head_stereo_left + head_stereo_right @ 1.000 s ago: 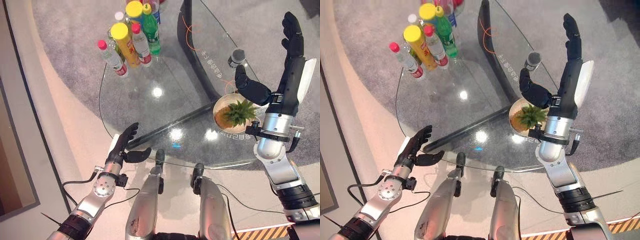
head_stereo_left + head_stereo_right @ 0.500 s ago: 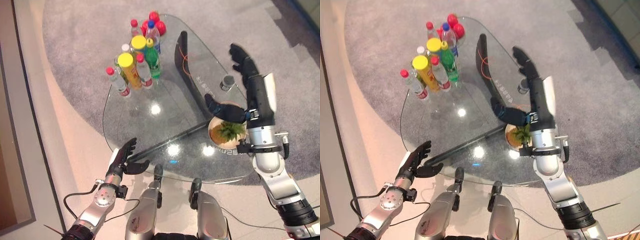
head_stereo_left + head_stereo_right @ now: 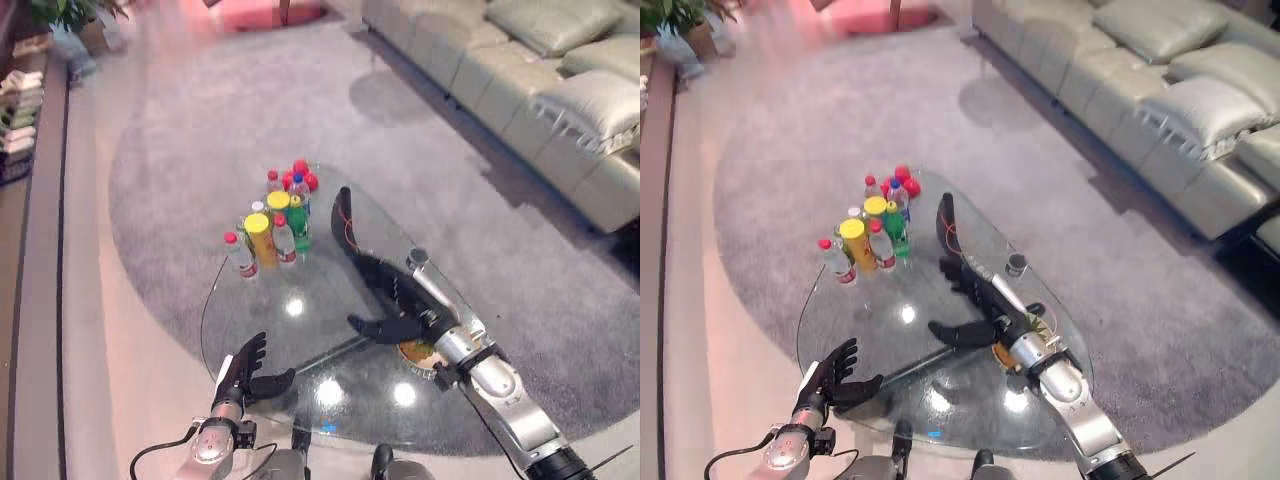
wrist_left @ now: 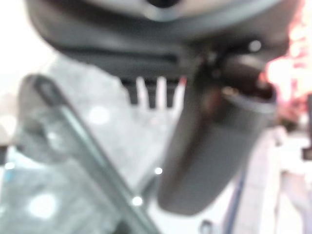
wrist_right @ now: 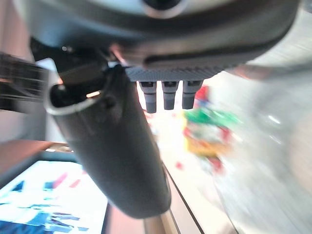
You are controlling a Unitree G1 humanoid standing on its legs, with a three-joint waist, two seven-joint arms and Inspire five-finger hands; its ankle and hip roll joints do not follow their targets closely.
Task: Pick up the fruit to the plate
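Several small red fruits (image 3: 300,175) lie together at the far end of the glass table (image 3: 300,335), behind a cluster of bottles (image 3: 265,235). A shallow tan dish (image 3: 415,352) with a green leafy thing in it sits on the table's right side, partly hidden under my right arm. My right hand (image 3: 395,298) is open, fingers straight, hovering over the table's middle, well short of the fruits. At the near left edge of the table my left hand (image 3: 245,368) is open and holds nothing. The right wrist view shows straight fingers (image 5: 168,95) with the bottles (image 5: 207,131) blurred beyond.
The bottles stand between my right hand and the fruits. A dark curved table leg (image 3: 345,215) shows through the glass, and a small dark cup (image 3: 417,259) stands near the right rim. A grey rug (image 3: 200,130) surrounds the table; a pale sofa (image 3: 540,90) lies far right.
The camera has tilted up, so the whole table, rug and sofa are now in view. My right hand has moved from above the dish and stretches out over the table's middle.
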